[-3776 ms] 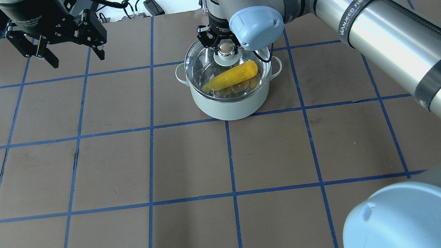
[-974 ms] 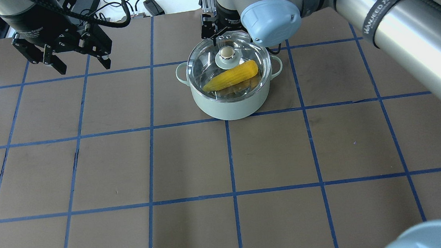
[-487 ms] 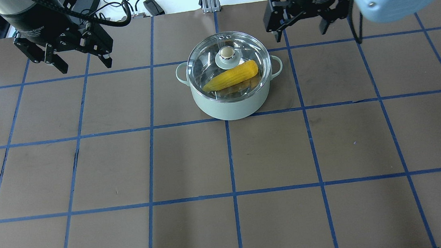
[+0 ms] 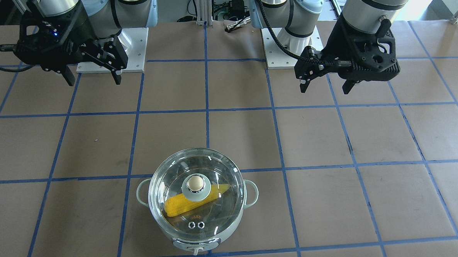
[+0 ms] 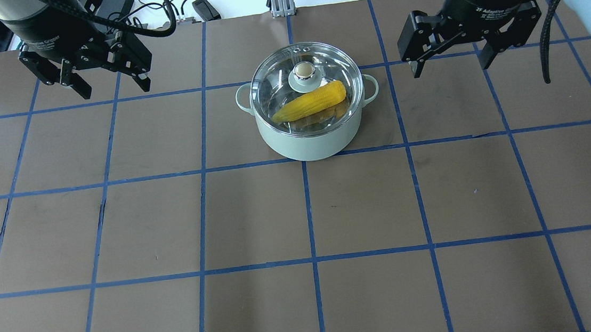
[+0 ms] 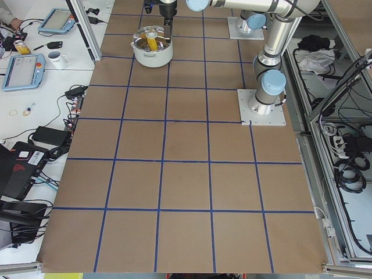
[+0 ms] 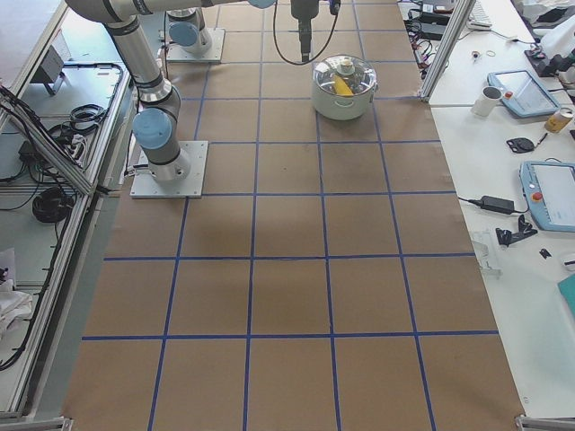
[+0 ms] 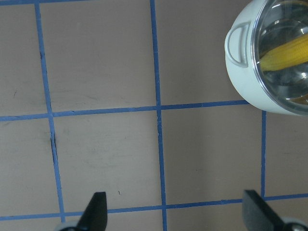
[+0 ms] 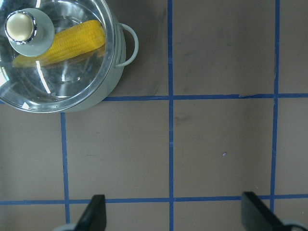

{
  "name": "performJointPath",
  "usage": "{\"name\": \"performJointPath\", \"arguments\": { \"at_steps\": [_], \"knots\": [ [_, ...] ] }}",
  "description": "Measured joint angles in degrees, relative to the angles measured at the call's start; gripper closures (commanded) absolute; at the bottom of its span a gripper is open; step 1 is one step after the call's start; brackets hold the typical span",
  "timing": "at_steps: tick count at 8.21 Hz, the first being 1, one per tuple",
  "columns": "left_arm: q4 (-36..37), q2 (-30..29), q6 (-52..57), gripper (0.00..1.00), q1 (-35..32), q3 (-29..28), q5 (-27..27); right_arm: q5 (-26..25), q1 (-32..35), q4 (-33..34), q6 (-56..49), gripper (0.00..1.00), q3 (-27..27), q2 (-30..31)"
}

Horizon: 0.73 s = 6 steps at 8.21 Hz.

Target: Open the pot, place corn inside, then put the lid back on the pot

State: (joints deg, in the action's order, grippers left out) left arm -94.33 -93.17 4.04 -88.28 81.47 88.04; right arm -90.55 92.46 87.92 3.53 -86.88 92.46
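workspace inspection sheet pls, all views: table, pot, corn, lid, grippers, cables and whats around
surface: brown table marked with a blue tape grid.
job's things: mint-green pot upright; glass lid seated on it; corn lying inside, seen through the glass.
clutter: nothing seen.
grippers: left gripper open, empty; right gripper open, empty; one on each side of the pot, apart from it.
cables: black cable hanging off the right wrist; power adapter with leads past the table's far edge.
surroundings: side bench with teach pendant and mug.
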Motion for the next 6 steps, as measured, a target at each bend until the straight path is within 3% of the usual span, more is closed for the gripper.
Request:
{"name": "performJointPath", "arguments": {
  "at_steps": [6],
  "knots": [
    [0.0,0.0,0.0,0.00,0.0,0.1,0.1,0.1,-0.2,-0.2,-1.7,0.00,-0.1,0.5]
  ]
}}
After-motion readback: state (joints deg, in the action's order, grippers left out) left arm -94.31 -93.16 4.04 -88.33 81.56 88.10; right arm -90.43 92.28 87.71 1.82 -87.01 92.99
